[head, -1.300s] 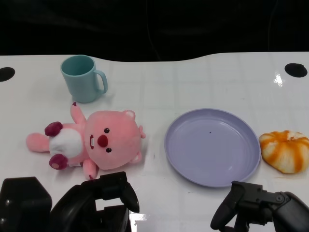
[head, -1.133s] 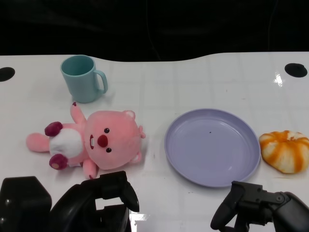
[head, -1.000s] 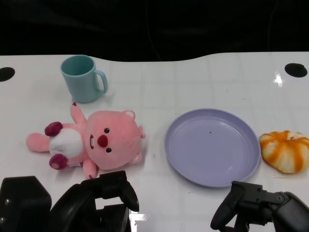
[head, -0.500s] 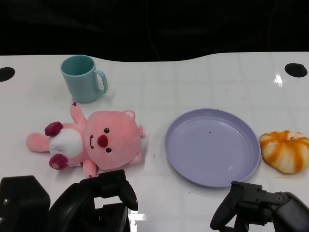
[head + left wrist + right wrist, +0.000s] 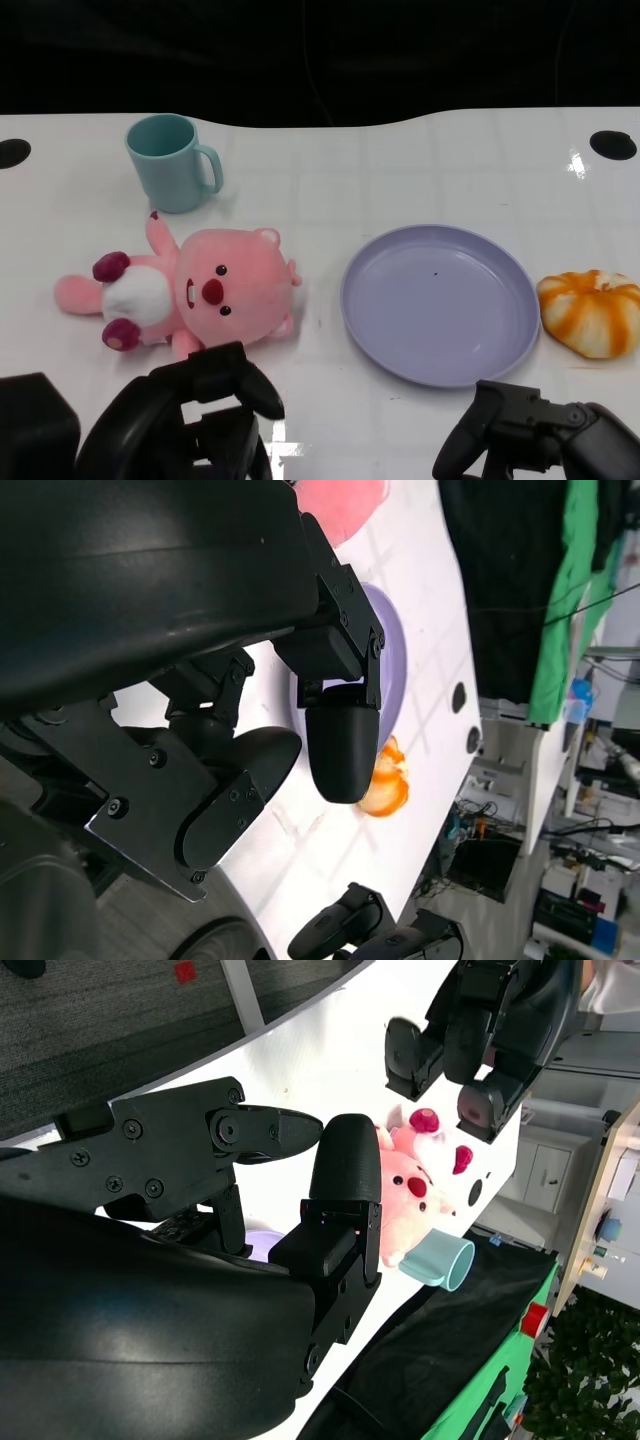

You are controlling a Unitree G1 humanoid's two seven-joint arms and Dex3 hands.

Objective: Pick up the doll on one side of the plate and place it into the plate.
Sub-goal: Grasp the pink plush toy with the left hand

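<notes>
Left hand (image 5: 195, 410) hovers empty, fingers apart, just short of the pink doll (image 5: 190, 295), likely lined up to grasp it. Right hand (image 5: 530, 445) waits nearly closed near the plate (image 5: 440, 300), beside which the doll lies on the counter (image 5: 400, 170). The right wrist view shows both hands apart from the doll.

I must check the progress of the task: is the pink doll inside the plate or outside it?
Outside. The pink doll lies on the table beside the purple plate, which holds nothing.
</notes>
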